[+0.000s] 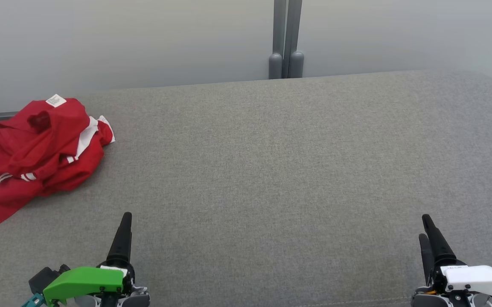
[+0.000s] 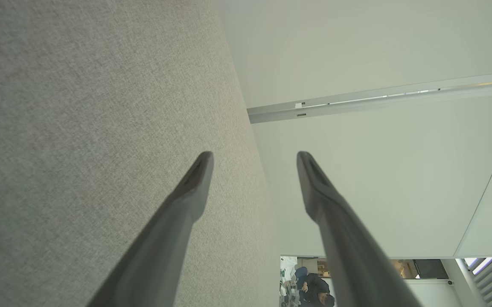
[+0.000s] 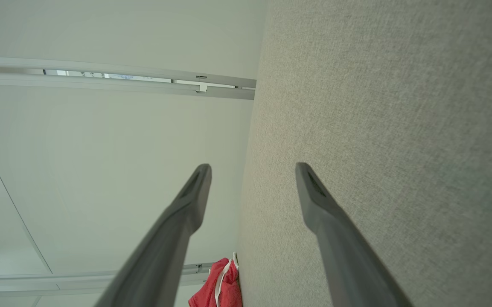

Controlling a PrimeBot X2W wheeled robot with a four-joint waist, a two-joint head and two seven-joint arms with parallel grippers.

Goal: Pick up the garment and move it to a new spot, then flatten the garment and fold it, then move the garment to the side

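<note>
Though cut off at right wrist view's bottom edge: garment (image 3: 207,292), crumpled red heap, white stripes, tag up, far left edge of grey cushion (image 1: 271,170). Left gripper (image 2: 253,155), right gripper (image 3: 252,166): spread, empty.

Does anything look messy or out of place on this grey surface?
Yes: the red garment sits crumpled at the far left edge of the grey surface, its white label exposed and one corner seemingly hanging over the side.
</note>
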